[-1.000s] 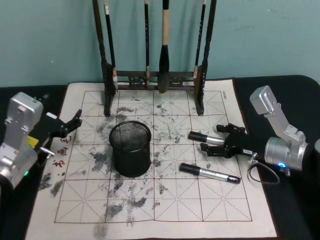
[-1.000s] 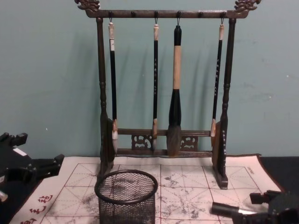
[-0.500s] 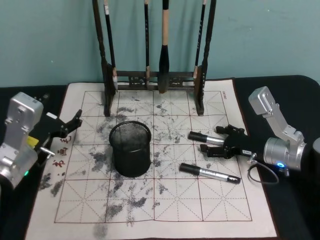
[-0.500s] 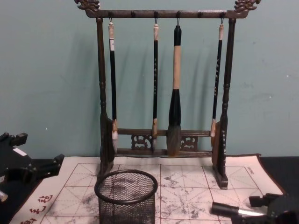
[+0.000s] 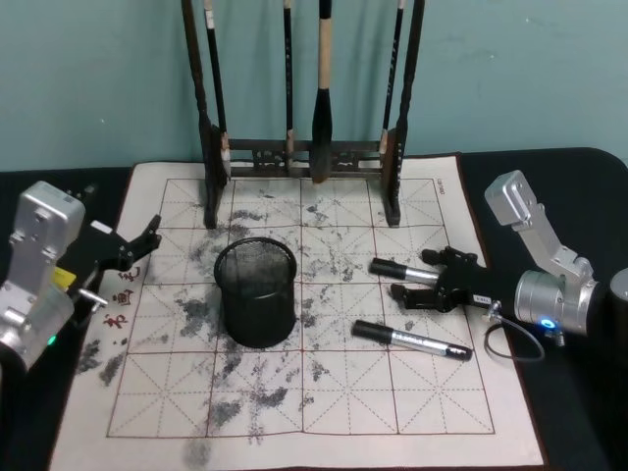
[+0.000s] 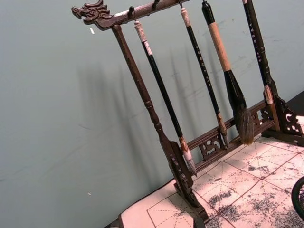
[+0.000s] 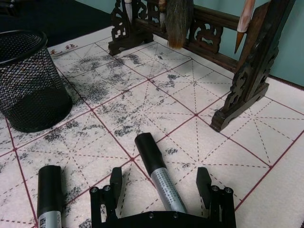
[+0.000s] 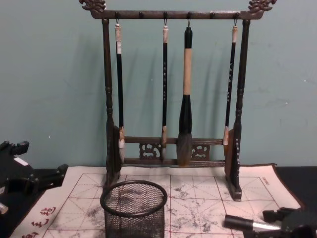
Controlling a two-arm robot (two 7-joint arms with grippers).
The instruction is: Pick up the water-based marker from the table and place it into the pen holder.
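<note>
Felt mat (image 5: 442,412), white, ruled in a red grid and blotched with grey ink, covers most of the dark table (image 5: 559,172) in my head view. The pen holder (image 5: 256,294), a black wire-mesh cylinder with a solid round rim, stands upright left of the mat's middle. The water-based marker (image 5: 402,269) lies flat near the mat's right edge, cap end toward the holder and well apart from it. My right gripper (image 5: 410,276) sits low over the mat there, its claw spread with one finger on either side of the marker. A second marker (image 5: 412,340) lies just nearer the mat's front edge. The brush rack (image 5: 304,152), dark turned wood, stands along the far edge. My left gripper (image 5: 137,247) rests at the mat's left edge; whether its claw is spread or closed I cannot tell.

From the left wrist I see the rack's carved dragon-head end and four calligraphy brushes (image 6: 233,90) hanging from the top bar, one thick with a tan handle.

From the right wrist the marker reads short and thick, with a wide glossy black cap and a silver barrel carrying fine print. It lies between the black fingers with a gap on each side.

In the chest view the mesh cup stands low in front, and the marker's cap shows at the lower right beside my right gripper.
</note>
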